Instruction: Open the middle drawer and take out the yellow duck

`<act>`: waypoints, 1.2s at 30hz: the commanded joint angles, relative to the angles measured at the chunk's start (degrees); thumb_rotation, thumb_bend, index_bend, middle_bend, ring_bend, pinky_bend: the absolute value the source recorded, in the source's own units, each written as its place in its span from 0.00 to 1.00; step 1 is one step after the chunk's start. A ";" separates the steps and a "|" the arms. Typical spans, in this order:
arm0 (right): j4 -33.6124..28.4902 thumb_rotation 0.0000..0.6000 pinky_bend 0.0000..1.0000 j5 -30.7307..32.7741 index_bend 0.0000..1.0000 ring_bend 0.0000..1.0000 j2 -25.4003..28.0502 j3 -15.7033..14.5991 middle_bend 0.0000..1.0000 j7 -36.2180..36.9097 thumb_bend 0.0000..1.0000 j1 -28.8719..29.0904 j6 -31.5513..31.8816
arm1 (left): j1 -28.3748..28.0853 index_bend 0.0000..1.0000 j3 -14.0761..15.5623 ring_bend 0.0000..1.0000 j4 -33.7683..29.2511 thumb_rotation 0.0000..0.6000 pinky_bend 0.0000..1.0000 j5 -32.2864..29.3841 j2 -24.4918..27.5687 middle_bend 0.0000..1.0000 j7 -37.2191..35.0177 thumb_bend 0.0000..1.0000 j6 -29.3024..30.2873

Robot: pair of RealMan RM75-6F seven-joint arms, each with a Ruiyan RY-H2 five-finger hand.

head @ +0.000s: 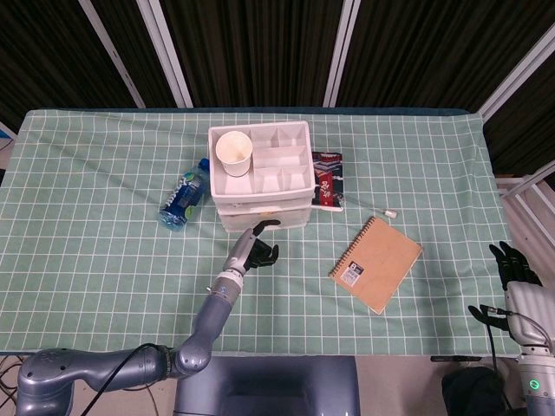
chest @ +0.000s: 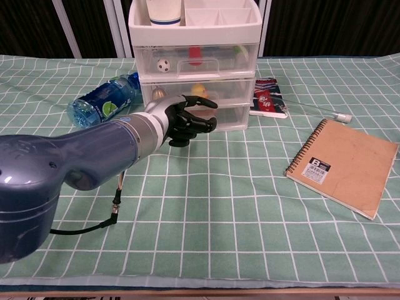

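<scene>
The white three-drawer unit [head: 263,173] [chest: 195,69] stands mid-table with all drawers closed. Through the clear front of the middle drawer [chest: 228,89] I see the yellow duck [chest: 199,89]. My left hand [head: 254,251] [chest: 186,119] is right in front of the middle and bottom drawers, its fingers curled in and one finger stretched along the middle drawer's lower edge; whether it hooks the handle is hidden. My right hand [head: 518,267] hangs off the table's right edge, holding nothing, fingers apart.
A water bottle [head: 182,198] [chest: 103,100] lies left of the unit. A red packet [head: 325,178] [chest: 267,103] and a thin white stick [chest: 325,112] lie to its right, a brown notebook [head: 375,263] [chest: 344,165] further right. A paper cup [head: 234,152] stands on top.
</scene>
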 commanded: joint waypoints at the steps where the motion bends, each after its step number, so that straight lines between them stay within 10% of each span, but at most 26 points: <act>1: -0.01 1.00 0.23 -0.03 0.00 0.00 0.01 -0.01 0.00 -0.01 0.05 -0.01 0.04 | 0.69 0.22 0.72 1.00 -1.13 1.00 1.00 0.22 0.62 1.00 -0.13 0.53 0.22; 18: -0.05 1.00 0.23 -0.09 0.00 0.00 0.02 -0.02 0.00 0.14 0.05 -0.10 0.18 | 4.61 0.25 7.21 1.00 -8.59 1.00 1.00 9.60 4.97 1.00 1.34 0.54 4.50; 36: -0.30 1.00 0.23 0.13 0.00 0.00 0.11 0.01 0.00 0.54 0.05 -0.18 0.09 | 0.30 0.24 10.26 1.00 -8.19 1.00 1.00 19.85 7.93 1.00 24.08 0.54 13.10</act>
